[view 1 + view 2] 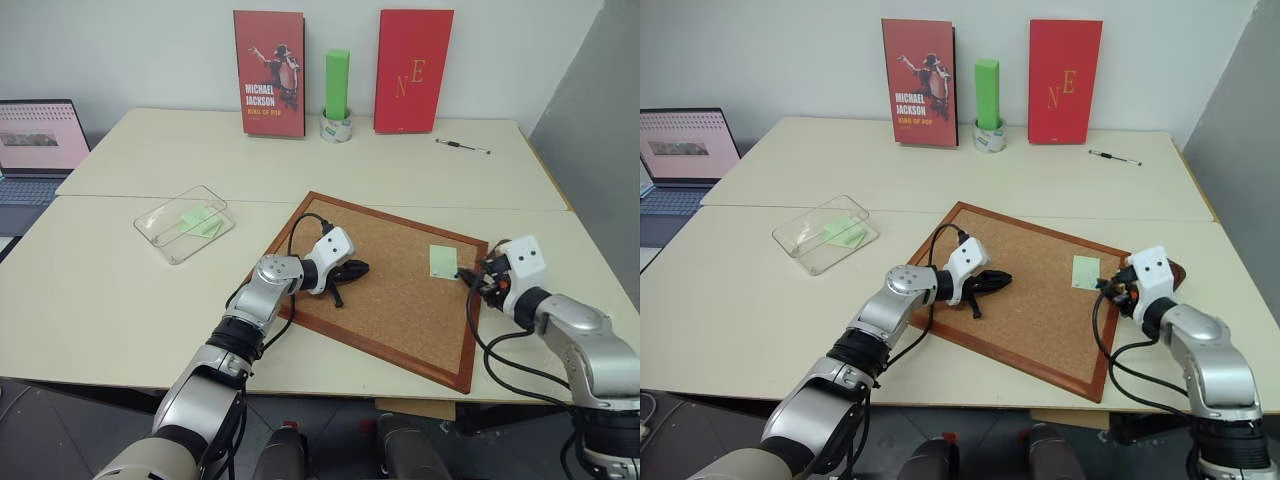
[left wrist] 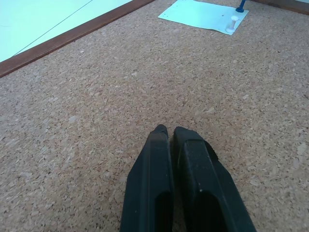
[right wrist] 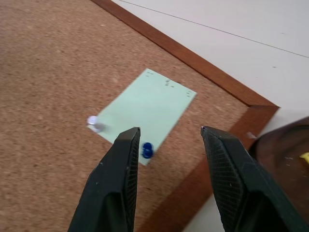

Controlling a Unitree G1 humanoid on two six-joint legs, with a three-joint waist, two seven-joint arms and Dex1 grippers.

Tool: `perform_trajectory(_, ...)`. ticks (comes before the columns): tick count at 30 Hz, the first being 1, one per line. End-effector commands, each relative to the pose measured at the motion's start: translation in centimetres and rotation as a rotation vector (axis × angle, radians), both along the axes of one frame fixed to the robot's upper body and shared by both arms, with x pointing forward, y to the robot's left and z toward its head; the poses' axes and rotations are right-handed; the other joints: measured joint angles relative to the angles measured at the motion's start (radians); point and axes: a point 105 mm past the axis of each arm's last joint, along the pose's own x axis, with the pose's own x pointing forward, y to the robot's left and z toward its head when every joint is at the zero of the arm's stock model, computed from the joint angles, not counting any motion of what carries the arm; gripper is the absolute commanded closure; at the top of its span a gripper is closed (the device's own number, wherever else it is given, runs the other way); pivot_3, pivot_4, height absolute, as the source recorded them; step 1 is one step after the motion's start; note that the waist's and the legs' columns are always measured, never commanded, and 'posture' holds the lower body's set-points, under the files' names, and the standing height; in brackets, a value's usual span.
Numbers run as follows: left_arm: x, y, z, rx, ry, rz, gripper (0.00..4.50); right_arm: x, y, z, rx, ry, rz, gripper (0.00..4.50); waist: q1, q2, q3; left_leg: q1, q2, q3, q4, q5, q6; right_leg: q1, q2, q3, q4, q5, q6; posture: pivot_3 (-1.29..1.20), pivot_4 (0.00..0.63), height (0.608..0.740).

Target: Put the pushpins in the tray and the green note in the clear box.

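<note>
Right wrist view puts our right gripper (image 3: 166, 145) just above the green note (image 3: 147, 108), its fingers (image 3: 113, 183) parted to a moderate gap and holding nothing. A blue pushpin (image 3: 146, 151) stands in the corner of the note nearest those fingers, and a pale, whitish pin (image 3: 94, 123) sits at the neighbouring corner; both look pressed into the cork board (image 3: 43, 72), so we judge the note is not free to lift yet. Beyond the board's wooden frame, the dark brown tray (image 3: 285, 159) lies just beside it on the worktop (image 1: 120, 290), and a small yellow thing, likely a pin, shows at the edge of its inside. Our left gripper (image 2: 170, 131) rests low over bare cork near the board's middle, fingers pressed together and empty. The clear box (image 1: 183, 224) sits well apart on the left of the worktop, with something pale green already inside. We expect the pins to be tiny, hard and slippery, best pinched across the head and pulled straight out. The note is thin, limp paper, so we would take it by a lifted edge.
</note>
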Motion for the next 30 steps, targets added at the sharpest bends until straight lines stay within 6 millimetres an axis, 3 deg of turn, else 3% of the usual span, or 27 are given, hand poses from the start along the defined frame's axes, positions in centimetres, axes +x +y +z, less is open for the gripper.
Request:
perform_trajectory(1,0.2,0.8,-1.5,0.058,0.031,0.039,4.21,0.2,0.6,0.7,0.000,-0.033,0.007,2.38,0.000,0.000,0.000,0.000,0.000,0.000,0.000,0.000,0.000,0.000,0.000,0.000,0.000,0.000,0.000,0.00,0.150,0.740)
perform_trajectory(10,0.1,0.8,-1.6,0.057,0.032,0.040,4.21,0.8,0.4,0.0,-0.014,-0.017,-0.008,2.38,0.000,0.000,0.000,0.000,0.000,0.000,0.000,0.000,0.000,0.000,0.000,0.000,-0.001,0.000,0.000,0.00,0.150,0.740)
perform_trajectory(21,0.0,1.0,-1.7,0.057,0.035,0.047,4.21,0.8,0.3,-0.2,-0.012,-0.007,-0.007,4.37,0.000,0.000,0.000,0.000,0.000,0.000,0.000,0.000,0.000,0.000,0.000,0.000,-0.002,0.000,0.000,0.00,0.150,0.740)
perform_trajectory(27,0.0,1.1,-1.8,0.059,0.037,0.051,4.21,0.7,0.6,0.4,0.002,-0.022,0.005,4.47,0.000,0.000,0.000,-0.001,0.000,0.000,-0.001,0.000,0.000,0.000,0.000,0.000,-0.002,0.000,0.000,0.00,0.150,0.740)
perform_trajectory(30,-0.1,1.2,-1.8,0.065,0.034,0.052,4.21,0.7,0.9,1.9,0.009,-0.083,0.020,4.47,0.000,0.000,0.000,-0.001,0.000,0.000,-0.001,0.000,0.000,0.000,0.000,0.000,-0.002,0.000,0.000,0.00,0.150,0.740)
